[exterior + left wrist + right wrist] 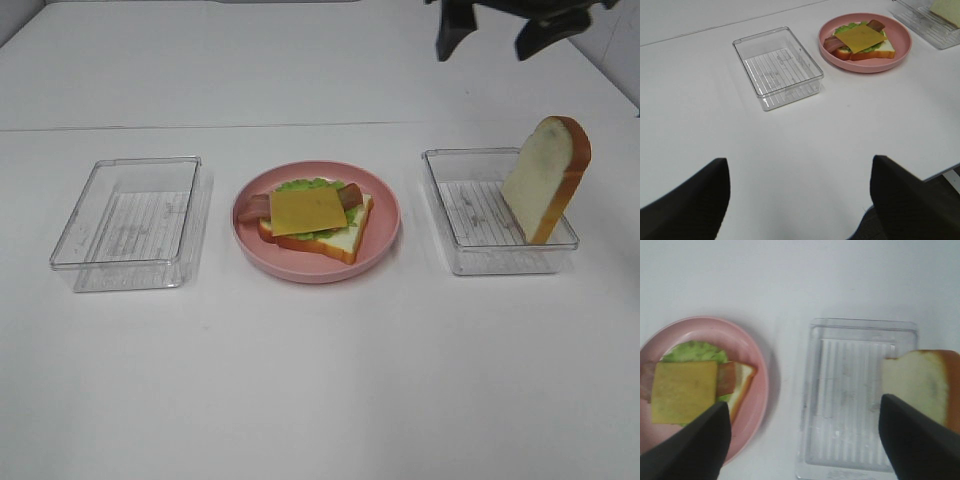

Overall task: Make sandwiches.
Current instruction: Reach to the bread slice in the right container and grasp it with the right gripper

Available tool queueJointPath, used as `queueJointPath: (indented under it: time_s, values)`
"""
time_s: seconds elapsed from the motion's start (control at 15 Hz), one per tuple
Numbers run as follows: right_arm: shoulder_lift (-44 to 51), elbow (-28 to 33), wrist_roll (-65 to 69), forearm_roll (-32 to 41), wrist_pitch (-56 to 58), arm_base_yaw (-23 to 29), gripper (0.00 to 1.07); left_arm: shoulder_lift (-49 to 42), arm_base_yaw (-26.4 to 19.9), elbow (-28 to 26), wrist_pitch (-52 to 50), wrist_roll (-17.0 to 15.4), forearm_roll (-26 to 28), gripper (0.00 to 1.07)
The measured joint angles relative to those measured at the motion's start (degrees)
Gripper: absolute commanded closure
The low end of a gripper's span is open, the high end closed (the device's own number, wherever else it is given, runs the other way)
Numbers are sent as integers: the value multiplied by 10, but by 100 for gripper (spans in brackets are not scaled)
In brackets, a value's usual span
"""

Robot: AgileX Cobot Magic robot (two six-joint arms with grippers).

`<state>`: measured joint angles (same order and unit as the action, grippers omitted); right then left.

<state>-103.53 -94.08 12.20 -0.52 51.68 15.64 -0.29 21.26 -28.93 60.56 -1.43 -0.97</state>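
The top bread slice [548,178] leans upright in the right tray [470,215], easy to pinch, while both grippers (right gripper [492,32], left gripper [799,200]) hang spread and empty, the open sandwich [312,222] waiting mid-frame.

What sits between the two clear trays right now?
The pink plate with the open sandwich, cheese on top, sits between the empty left tray and the right tray, which holds the leaning bread slice. The exterior high view shows it.
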Motion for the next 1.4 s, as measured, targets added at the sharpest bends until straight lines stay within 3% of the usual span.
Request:
queueJointPath:
  time_s: [0.27,0.47,1.07,1.2,1.33,1.4]
  values:
    - [5,1,-10,1,72,-113,30,0,0,0,0,0,0,32]
    - [3,17,-40,13,80,-150,30,0,0,0,0,0,0,32]
    - [-97,21,-125,93,21,-162,31,0,0,0,0,0,0,32]
    - [-118,21,-125,93,1,-162,39,0,0,0,0,0,0,32]
    - [-138,21,-125,91,-8,-162,67,0,0,0,0,0,0,32]
    - [-143,21,-125,87,-8,-162,74,0,0,0,0,0,0,32]
